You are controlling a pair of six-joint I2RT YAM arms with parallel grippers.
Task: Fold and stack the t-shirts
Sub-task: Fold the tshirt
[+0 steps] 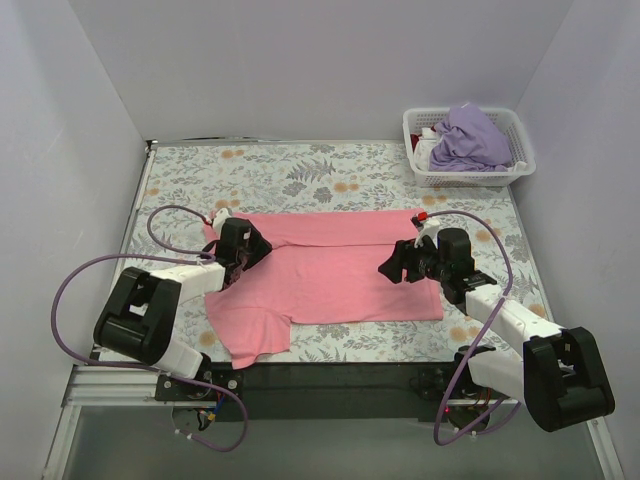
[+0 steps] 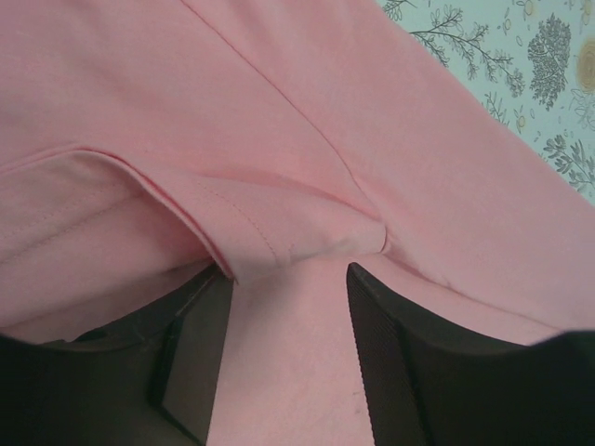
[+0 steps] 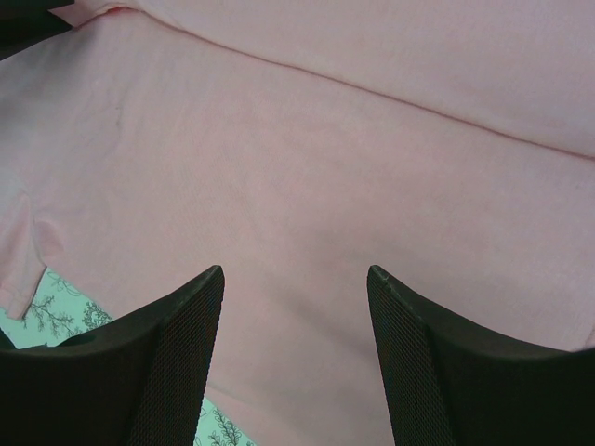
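Observation:
The salmon pink t-shirt lies spread on the tablecloth, its far edge folded over and one sleeve pointing toward the near edge. My left gripper is open over the shirt's left side. In the left wrist view its jaws stand apart over flat pink cloth, with a folded sleeve hem just beyond the fingertips. My right gripper is open low over the shirt's right part, and the right wrist view shows nothing between the jaws. The lavender purple t-shirt lies bunched in the basket.
The white lattice basket stands at the far right corner. The floral tablecloth covers the table, bare behind the shirt. Grey walls close in on the left, back and right. A dark rail runs along the near edge.

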